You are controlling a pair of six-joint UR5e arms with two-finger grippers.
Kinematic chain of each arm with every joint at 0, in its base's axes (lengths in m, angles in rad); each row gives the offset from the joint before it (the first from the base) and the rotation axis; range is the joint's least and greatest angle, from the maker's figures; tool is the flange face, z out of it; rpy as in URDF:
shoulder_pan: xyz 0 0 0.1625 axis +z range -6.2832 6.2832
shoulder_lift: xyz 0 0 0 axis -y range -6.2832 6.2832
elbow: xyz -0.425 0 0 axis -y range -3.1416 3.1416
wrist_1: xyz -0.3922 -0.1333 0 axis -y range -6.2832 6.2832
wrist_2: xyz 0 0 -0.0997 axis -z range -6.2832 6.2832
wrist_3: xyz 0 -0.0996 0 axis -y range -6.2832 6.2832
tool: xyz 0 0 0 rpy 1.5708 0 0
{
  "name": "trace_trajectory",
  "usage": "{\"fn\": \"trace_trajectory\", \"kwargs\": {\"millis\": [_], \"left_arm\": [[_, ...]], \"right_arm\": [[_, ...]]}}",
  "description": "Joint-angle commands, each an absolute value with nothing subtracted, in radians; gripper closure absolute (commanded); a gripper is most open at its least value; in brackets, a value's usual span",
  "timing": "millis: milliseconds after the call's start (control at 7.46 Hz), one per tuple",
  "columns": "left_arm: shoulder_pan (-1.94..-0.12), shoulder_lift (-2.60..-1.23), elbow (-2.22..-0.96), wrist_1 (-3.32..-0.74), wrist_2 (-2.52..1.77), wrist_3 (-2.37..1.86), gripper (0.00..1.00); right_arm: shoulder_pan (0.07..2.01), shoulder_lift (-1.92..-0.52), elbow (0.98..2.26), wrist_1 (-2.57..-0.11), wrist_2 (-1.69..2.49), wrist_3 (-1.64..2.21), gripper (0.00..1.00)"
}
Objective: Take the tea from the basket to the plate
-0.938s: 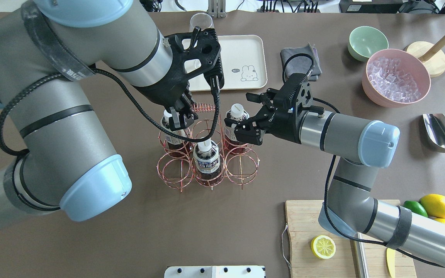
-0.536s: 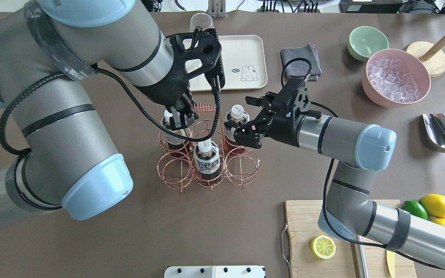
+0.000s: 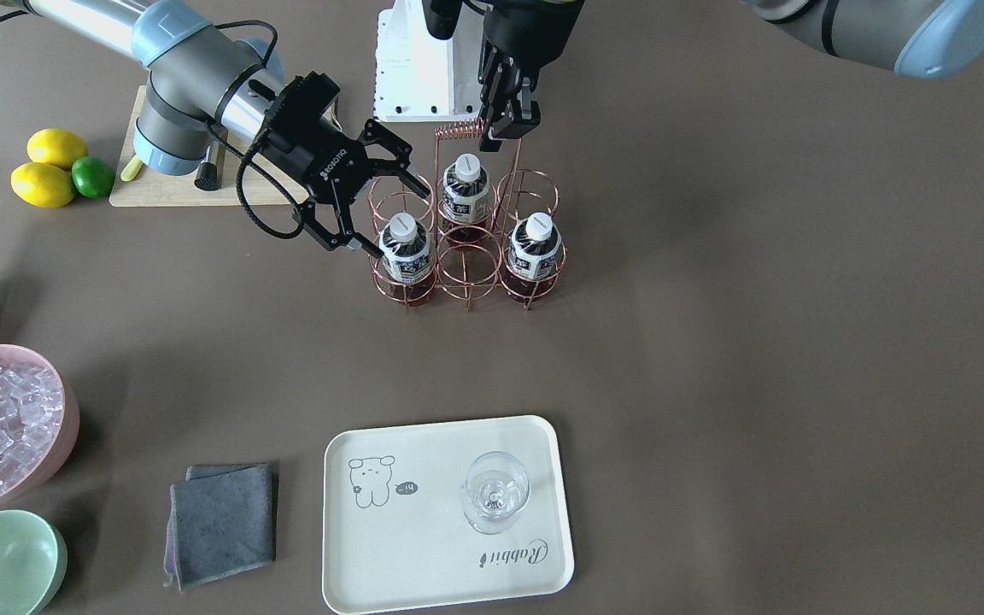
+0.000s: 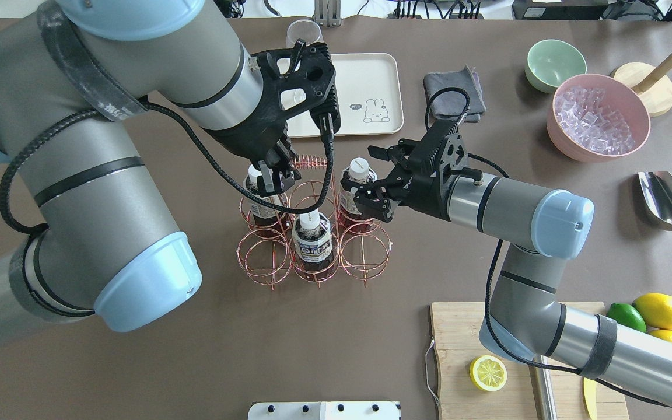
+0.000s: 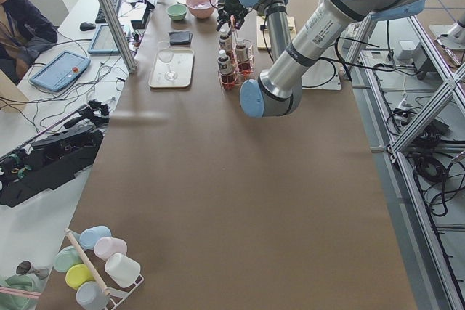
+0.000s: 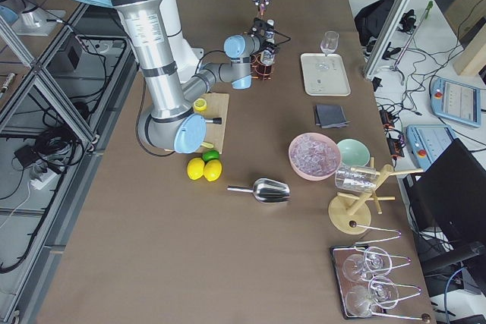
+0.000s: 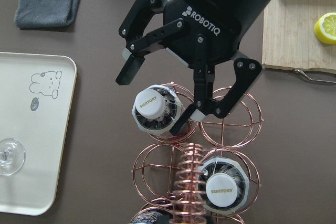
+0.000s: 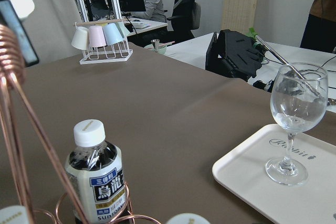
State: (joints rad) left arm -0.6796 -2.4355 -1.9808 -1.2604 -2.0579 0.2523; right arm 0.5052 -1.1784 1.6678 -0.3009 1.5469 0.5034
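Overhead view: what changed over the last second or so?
The right gripper slid toward that view's left, closer in on the tea bottle in the basket. Its fingers straddle the bottle, open, nothing gripped yet. Unchanged: the left gripper stays clamped at the coiled handle, all bottles sit in their cells, and the plate holds only the glass.

You had the basket (image 7: 188,179) in the middle of the table (image 3: 757,359), the plate (image 3: 424,555) beyond it on your side, and a glass (image 3: 494,491) standing on that plate toward the robot's left. One tea (image 3: 407,249) sat in the far row's right cell, between the right end effector's (image 7: 153,102) fingers; another tea (image 3: 533,249) in the far row's left cell; a third tea (image 3: 465,190) in the near row's middle cell, beside the left end effector (image 3: 505,128)
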Motion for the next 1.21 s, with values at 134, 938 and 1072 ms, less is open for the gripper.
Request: {"fn": "trace_trajectory", "kwargs": {"millis": [134,938,1072], "left_arm": [[-0.681,-2.436,-1.98,-1.259,-2.057,0.253,1.0],[-0.683,-2.436,-1.982,-1.259,-2.059,0.253,1.0],[-0.684,-2.436,-1.983,-1.259,-2.059,0.253,1.0]], "right_arm": [[0.505,-1.175,1.651,-0.298,1.54,0.472,1.0],[0.569,-1.123,1.836,-0.557,1.575,0.512,1.0],[0.616,-1.089,1.842,-0.601,1.619,0.537,1.0]]}}
